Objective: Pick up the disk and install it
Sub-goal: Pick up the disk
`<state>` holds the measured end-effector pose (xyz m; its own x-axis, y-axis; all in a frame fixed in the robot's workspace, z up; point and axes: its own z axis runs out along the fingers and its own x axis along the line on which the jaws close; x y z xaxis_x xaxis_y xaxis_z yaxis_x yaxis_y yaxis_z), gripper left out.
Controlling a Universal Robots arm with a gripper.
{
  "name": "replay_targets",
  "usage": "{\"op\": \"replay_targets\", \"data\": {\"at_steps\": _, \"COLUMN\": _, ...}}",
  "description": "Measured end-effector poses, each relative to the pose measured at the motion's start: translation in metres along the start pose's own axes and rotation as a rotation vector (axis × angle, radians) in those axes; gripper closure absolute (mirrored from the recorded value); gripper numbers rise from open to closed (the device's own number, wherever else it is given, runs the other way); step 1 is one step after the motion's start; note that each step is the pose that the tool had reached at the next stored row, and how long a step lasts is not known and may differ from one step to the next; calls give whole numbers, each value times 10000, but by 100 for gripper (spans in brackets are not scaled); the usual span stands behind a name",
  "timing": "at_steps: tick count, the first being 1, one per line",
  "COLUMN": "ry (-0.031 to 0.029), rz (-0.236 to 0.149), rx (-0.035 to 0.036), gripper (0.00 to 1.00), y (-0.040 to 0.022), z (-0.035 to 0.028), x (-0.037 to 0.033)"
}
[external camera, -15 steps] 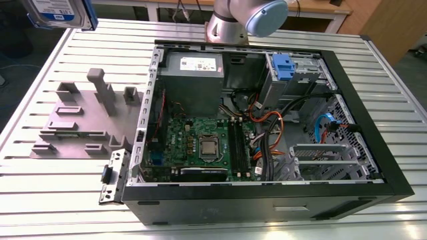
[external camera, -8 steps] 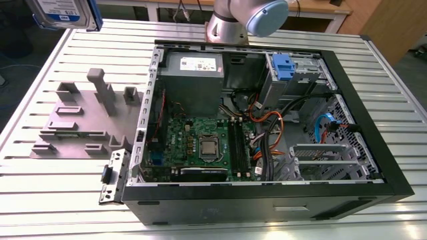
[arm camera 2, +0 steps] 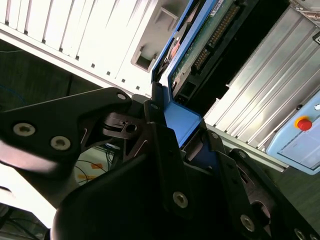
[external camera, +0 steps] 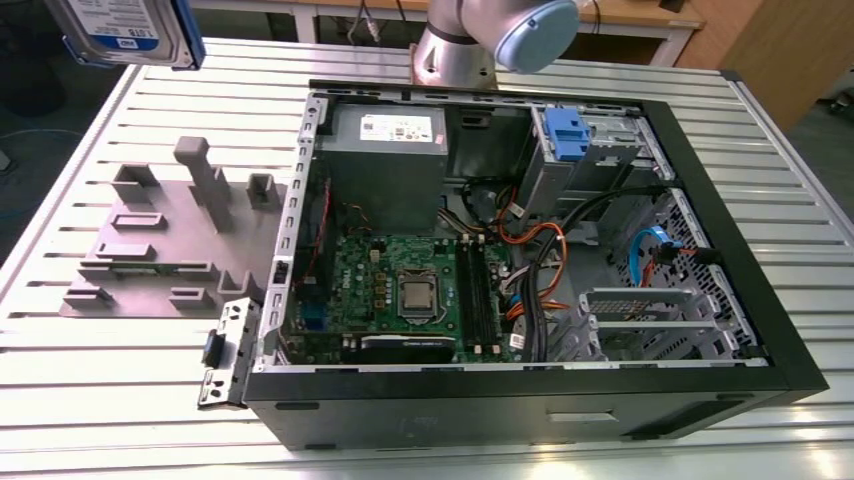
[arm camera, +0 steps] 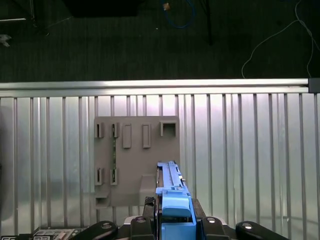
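Note:
The disk (external camera: 127, 30) hangs high over the table's far corner at the exterior view's left, its white-and-blue label facing the camera and a blue carrier around it. In the second wrist view my gripper (arm camera 2: 189, 131) is shut on the disk (arm camera 2: 202, 42), whose green circuit-board side shows. The black fingers (arm camera 2: 161, 150) clamp the blue carrier end. In the first wrist view the disk (arm camera: 171, 186) stands edge-on in the gripper (arm camera: 175, 216), above the grey fixture plate (arm camera: 136, 160).
An open computer case (external camera: 747, 300) lies on the slatted metal table (external camera: 80, 400), with a motherboard (external camera: 400, 290), a grey power supply (external camera: 387, 160) and a lone blue bracket (external camera: 567, 135) in the drive bay. The grey fixture plate (external camera: 174, 235) sits beside the case.

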<state>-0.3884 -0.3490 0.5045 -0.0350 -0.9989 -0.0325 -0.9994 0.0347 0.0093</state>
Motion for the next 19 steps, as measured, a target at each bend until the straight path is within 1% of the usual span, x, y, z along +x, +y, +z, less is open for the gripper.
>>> {"op": "replay_targets", "data": {"at_steps": 3, "ry": -1, "rz": 3, "rx": 1, "gripper": 64, "y": -27, "z": 0, "x": 16}}
{"op": "replay_targets", "data": {"at_steps": 11, "ry": 0, "rz": 8, "rx": -1, "gripper": 64, "y": -164, "z": -2, "x": 16}}
{"op": "replay_targets", "data": {"at_steps": 19, "ry": -1, "rz": 7, "rx": 1, "gripper": 64, "y": -253, "z": -2, "x": 14}}
